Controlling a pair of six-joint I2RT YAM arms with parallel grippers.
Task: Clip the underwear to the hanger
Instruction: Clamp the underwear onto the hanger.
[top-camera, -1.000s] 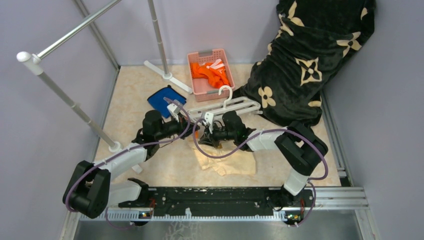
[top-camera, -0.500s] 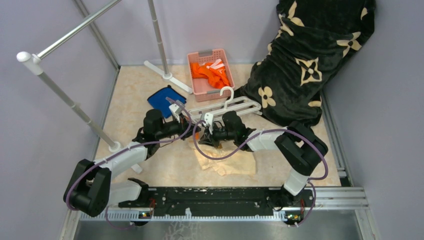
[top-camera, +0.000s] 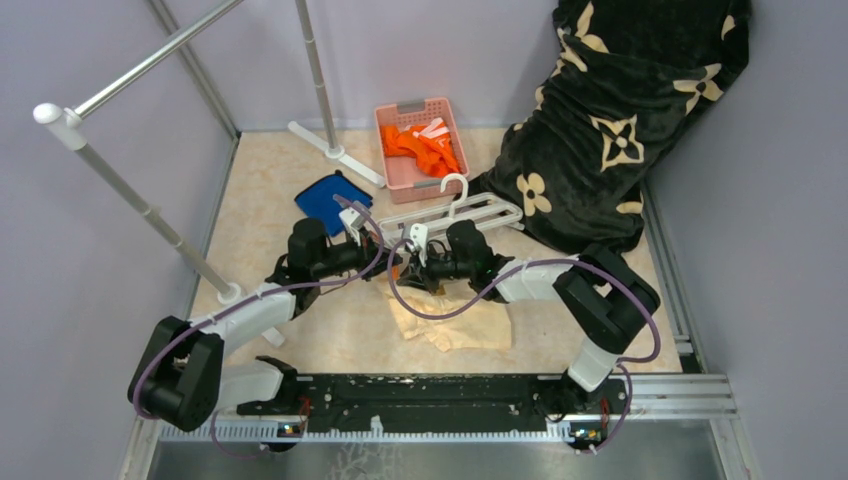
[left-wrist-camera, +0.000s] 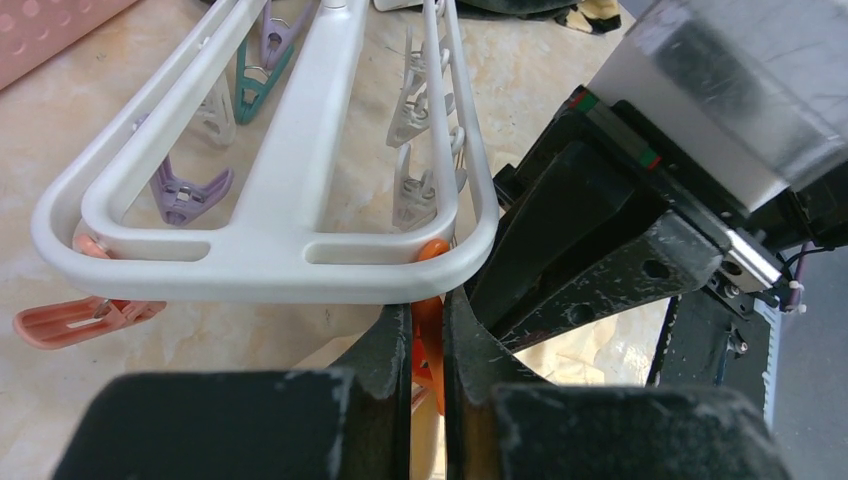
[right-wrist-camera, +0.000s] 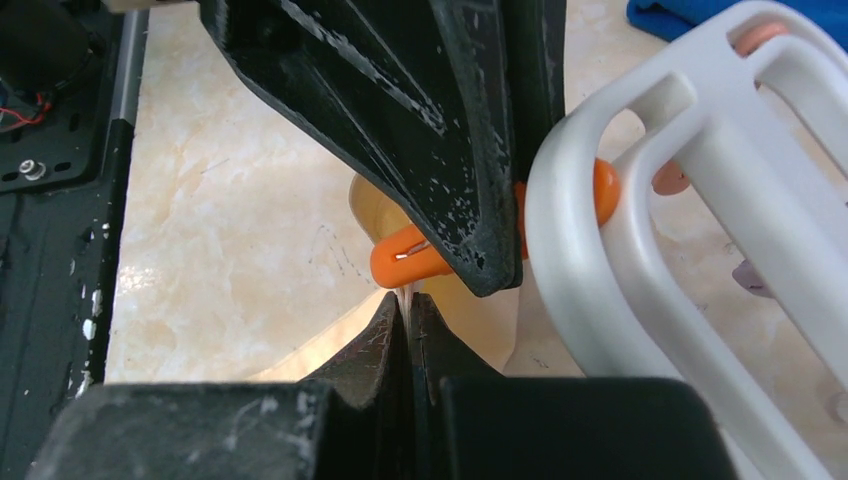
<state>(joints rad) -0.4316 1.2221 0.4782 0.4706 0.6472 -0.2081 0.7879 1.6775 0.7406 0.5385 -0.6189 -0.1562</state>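
Note:
The white hanger (top-camera: 450, 213) has its near corner lifted off the table, between the two grippers. My left gripper (left-wrist-camera: 427, 340) is shut on an orange clip (left-wrist-camera: 428, 330) that hangs at that corner of the hanger (left-wrist-camera: 270, 250). The pale peach underwear (top-camera: 460, 325) lies crumpled below, with one edge lifted. In the right wrist view, my right gripper (right-wrist-camera: 408, 310) is shut on a thin fold of the underwear (right-wrist-camera: 320, 355), and the fabric edge touches the tip of the orange clip (right-wrist-camera: 410, 262). The left fingers (right-wrist-camera: 430, 130) fill the top of that view.
A pink basket (top-camera: 391, 160) of orange clothes stands at the back. A blue cloth (top-camera: 328, 198) lies left of the hanger. A black flowered blanket (top-camera: 610, 120) covers the back right. Grey rack poles (top-camera: 150, 215) cross the left side. Other clips (left-wrist-camera: 190, 190) dangle from the hanger bars.

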